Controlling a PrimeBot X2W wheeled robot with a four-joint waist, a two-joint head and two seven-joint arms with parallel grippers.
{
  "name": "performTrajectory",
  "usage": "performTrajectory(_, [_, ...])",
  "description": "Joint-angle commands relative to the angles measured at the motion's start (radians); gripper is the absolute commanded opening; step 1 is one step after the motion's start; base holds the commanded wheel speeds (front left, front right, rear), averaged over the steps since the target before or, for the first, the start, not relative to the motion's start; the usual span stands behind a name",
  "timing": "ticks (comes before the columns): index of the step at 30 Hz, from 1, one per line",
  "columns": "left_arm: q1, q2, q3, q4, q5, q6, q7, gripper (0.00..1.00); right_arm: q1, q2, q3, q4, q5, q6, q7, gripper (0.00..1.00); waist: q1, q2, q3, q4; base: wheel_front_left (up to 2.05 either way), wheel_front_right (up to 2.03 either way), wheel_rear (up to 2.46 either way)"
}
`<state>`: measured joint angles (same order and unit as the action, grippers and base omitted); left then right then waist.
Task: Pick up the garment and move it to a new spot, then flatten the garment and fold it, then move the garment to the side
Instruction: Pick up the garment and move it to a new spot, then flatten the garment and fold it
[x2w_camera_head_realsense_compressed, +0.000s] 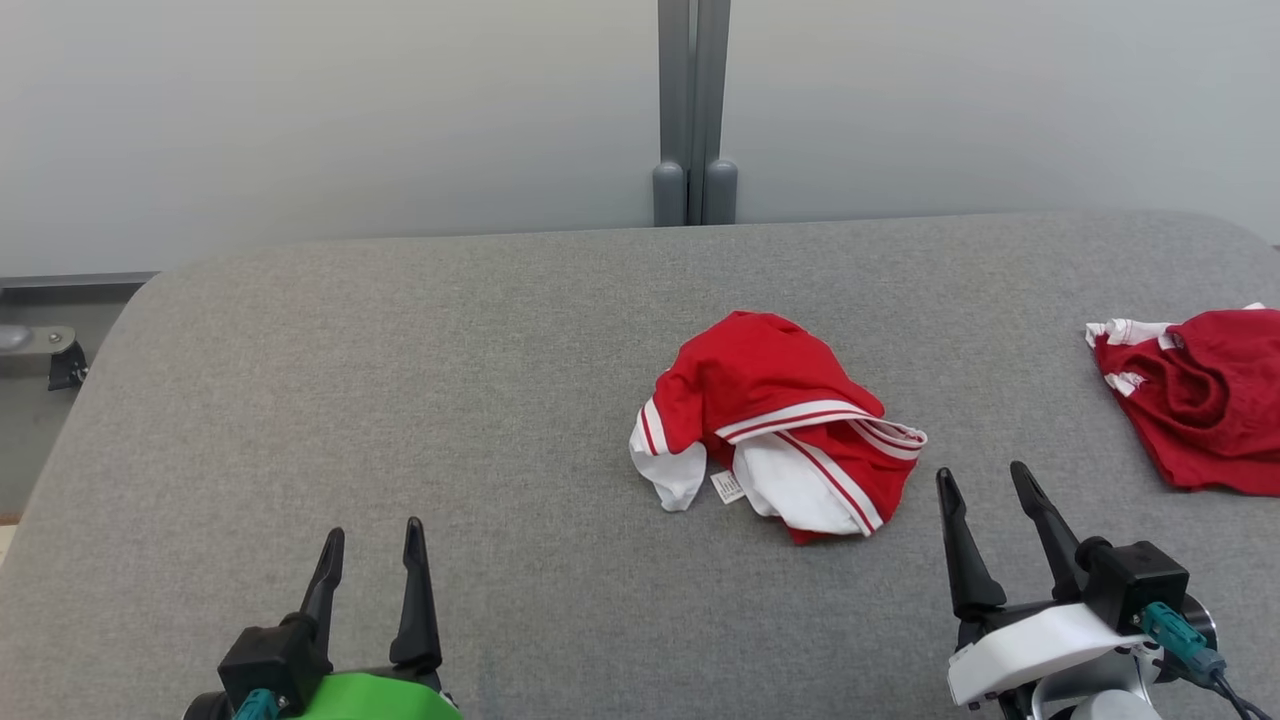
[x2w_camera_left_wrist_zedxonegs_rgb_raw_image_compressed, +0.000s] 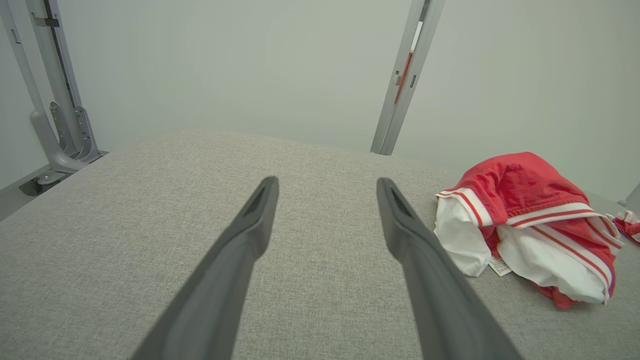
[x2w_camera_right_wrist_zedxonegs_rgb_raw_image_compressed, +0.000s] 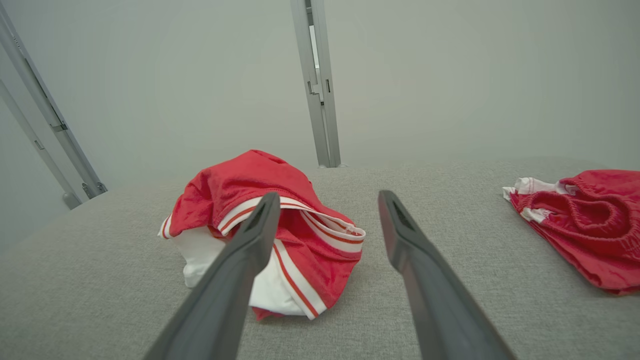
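The garment (x2w_camera_head_realsense_compressed: 775, 425) is a crumpled red and white piece with striped trim, heaped near the middle of the grey padded table (x2w_camera_head_realsense_compressed: 400, 400). It also lies at the right in the left wrist view (x2w_camera_left_wrist_zedxonegs_rgb_raw_image_compressed: 530, 225) and at centre left in the right wrist view (x2w_camera_right_wrist_zedxonegs_rgb_raw_image_compressed: 260, 220). My left gripper (x2w_camera_head_realsense_compressed: 372, 535) stands open near the front edge, well to the left of the garment and holding nothing. Just off the heap's front right, my right gripper (x2w_camera_head_realsense_compressed: 985, 475) is open too, its jaws apart and empty. Its left finger (x2w_camera_right_wrist_zedxonegs_rgb_raw_image_compressed: 240, 260) overlaps the garment in that wrist view.
A second red garment (x2w_camera_head_realsense_compressed: 1200, 395) with an elastic waistband lies at the table's right edge, also in the right wrist view (x2w_camera_right_wrist_zedxonegs_rgb_raw_image_compressed: 585, 220). A grey post (x2w_camera_head_realsense_compressed: 693, 110) stands behind the table against a pale wall. A metal bracket (x2w_camera_head_realsense_compressed: 40, 350) sits off the left edge.
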<state>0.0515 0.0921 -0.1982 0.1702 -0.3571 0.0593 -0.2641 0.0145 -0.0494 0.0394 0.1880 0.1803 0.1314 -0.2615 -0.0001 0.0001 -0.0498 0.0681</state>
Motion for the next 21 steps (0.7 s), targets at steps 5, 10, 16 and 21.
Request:
performTrajectory(5, [0.013, -0.008, 0.016, 0.009, 0.021, -0.018, 0.000, 1.00, -0.003, -0.002, -0.004, -0.001, -0.004, -0.002, -0.005, 1.00, 0.0001, -0.0001, 0.001, -0.002, 0.00, 0.00, 0.00])
performTrajectory(10, [0.014, -0.014, 0.026, 0.013, 0.025, -0.030, 0.000, 1.00, -0.004, -0.002, -0.004, 0.005, -0.005, -0.002, -0.005, 1.00, 0.0001, -0.0001, 0.001, -0.004, 0.00, 0.00, 0.00])
performTrajectory(16, [0.012, -0.021, 0.035, 0.014, 0.030, -0.041, 0.000, 1.00, 0.004, -0.002, -0.011, 0.004, -0.009, -0.002, -0.005, 1.00, 0.0001, -0.0001, 0.005, -0.001, 0.00, 0.00, 0.00])
performTrajectory(21, [0.005, -0.026, 0.035, 0.017, 0.037, -0.048, 0.000, 1.00, -0.009, -0.002, -0.044, 0.031, -0.035, -0.002, -0.005, 1.00, 0.0001, -0.0001, 0.018, 0.015, 0.00, 0.00, 0.00])
